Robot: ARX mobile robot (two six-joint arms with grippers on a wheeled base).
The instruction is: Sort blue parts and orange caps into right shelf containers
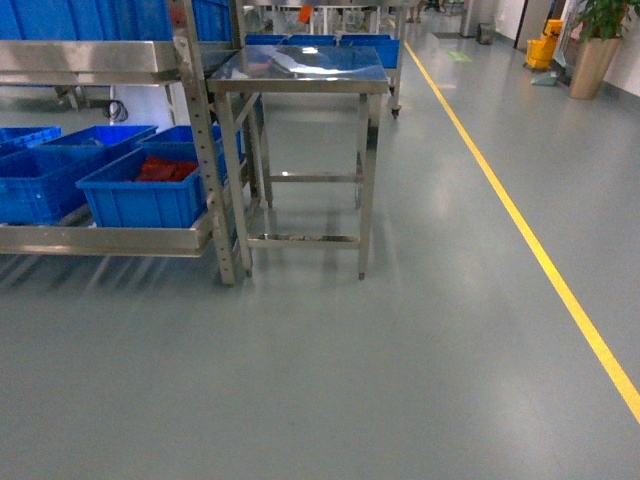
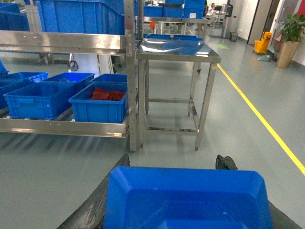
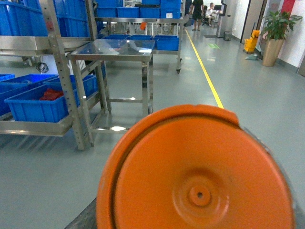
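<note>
On the left, the shelf rack's low tier held the blue crates, lying at about ten o'clock from the robot. A blue part filled the left wrist view and an orange cap the right; presumably each was gripped, though only the left arm's jaws showed clearly. The steel worktop stood just right of the rack.
</note>
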